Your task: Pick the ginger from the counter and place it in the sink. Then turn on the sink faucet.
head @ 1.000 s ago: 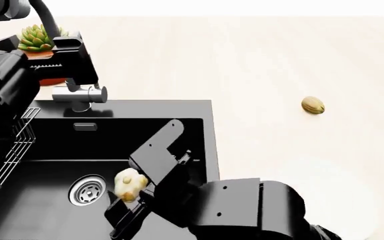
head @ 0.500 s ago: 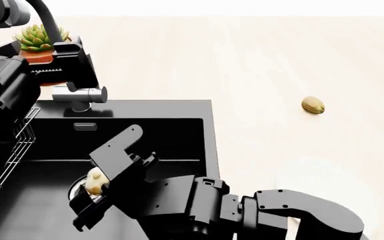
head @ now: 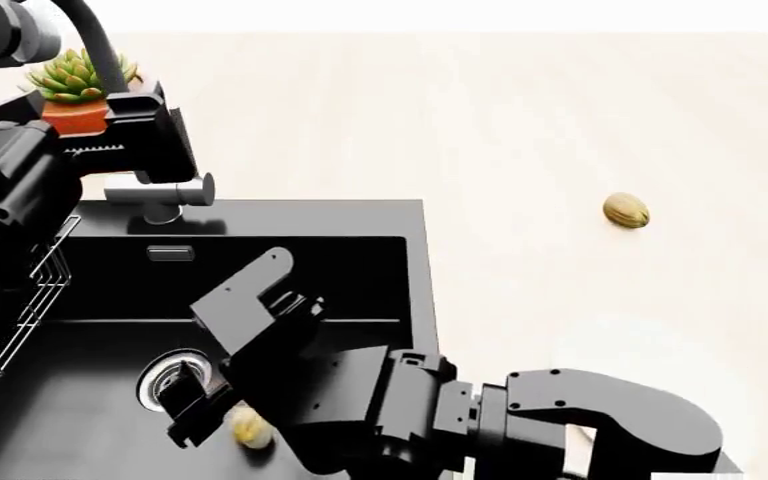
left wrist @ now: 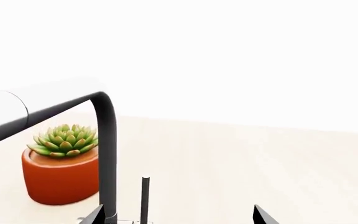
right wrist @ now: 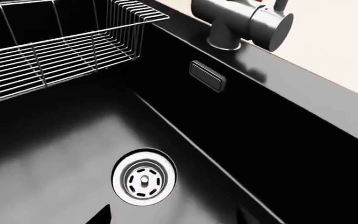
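My right gripper (head: 217,375) has its fingers spread wide over the sink (head: 357,215), one finger (head: 244,285) reaching up toward the back wall and the other low by the drain (head: 171,378). Nothing sits between them. The ginger (head: 251,428) lies loose on the black basin floor, just beside the drain and right under the lower finger; from the head view I cannot tell whether that finger touches it. In the right wrist view I see only the two dark fingertips at the frame edge with the drain (right wrist: 143,178) between them, and no ginger at all, so the pads are bare.

My left gripper (head: 157,150) hangs at the sink faucet (head: 157,195), above its cylindrical base. In the left wrist view its fingertips (left wrist: 263,215) show only as two dark points well apart, so I read them as parted, with the gooseneck (left wrist: 107,154) and the thin lever (left wrist: 145,198) standing between them. The view cuts off too soon to show any contact with the lever.

The wire rack (right wrist: 54,51) hangs at the sink's left side. A potted succulent (left wrist: 62,163) stands on the counter (head: 518,130) behind the faucet, and a smooth tan nut (head: 626,211) lies on the counter well to the right of the sink.
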Robot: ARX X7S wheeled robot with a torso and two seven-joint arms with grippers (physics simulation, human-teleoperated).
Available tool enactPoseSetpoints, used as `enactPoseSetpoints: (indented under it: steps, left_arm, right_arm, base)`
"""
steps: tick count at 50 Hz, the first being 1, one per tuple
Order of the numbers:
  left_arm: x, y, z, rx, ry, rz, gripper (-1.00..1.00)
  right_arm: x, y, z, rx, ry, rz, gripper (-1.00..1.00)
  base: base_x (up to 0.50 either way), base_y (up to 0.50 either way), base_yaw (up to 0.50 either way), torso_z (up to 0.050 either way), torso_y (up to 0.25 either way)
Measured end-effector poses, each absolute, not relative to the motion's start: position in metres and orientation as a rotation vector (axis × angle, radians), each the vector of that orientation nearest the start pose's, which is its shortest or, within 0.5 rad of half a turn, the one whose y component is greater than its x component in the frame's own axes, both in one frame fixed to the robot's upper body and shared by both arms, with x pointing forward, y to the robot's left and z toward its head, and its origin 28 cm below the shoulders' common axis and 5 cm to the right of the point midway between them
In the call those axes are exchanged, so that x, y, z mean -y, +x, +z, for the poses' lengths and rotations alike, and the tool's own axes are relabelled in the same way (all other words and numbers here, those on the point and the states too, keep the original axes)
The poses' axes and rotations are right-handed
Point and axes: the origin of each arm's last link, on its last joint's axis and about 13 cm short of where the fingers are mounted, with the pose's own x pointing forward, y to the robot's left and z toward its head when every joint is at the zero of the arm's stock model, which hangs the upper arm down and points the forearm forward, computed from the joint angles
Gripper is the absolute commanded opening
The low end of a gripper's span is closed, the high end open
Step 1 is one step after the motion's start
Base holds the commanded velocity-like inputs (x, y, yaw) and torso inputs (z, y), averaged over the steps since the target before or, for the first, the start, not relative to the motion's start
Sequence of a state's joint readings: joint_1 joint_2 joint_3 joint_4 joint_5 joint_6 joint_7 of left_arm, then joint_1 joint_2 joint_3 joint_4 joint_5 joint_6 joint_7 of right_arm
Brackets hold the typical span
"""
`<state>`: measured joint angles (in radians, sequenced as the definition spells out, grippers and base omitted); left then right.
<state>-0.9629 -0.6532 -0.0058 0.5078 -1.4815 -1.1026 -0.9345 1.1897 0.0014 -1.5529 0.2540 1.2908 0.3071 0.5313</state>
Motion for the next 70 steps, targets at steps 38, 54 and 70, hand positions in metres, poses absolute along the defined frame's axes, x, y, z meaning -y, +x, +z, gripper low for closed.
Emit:
enactPoseSetpoints:
  steps: [38,54,70]
  left_arm:
    - [-0.245,0.248,0.282,0.082,-0.107,-0.052,1.00]
    - [-0.234,0.277,0.258,0.097,-0.075,-0.066,1.00]
    - [-0.236,0.292,0.243,0.078,-0.060,-0.022,1.00]
  right_arm:
    - [0.039,0.313,0.298,0.054,-0.045,0.298,1.00]
    - [0.056,0.309,0.302,0.091,-0.026,0.294,1.00]
    - [0.061,0.306,0.296,0.091,-0.001,0.305,1.00]
  base:
    - [0.00,0.00,0.00,0.000,0.000]
    - [0.00,0.00,0.00,0.000,0.000]
    - [0.00,0.00,0.00,0.000,0.000]
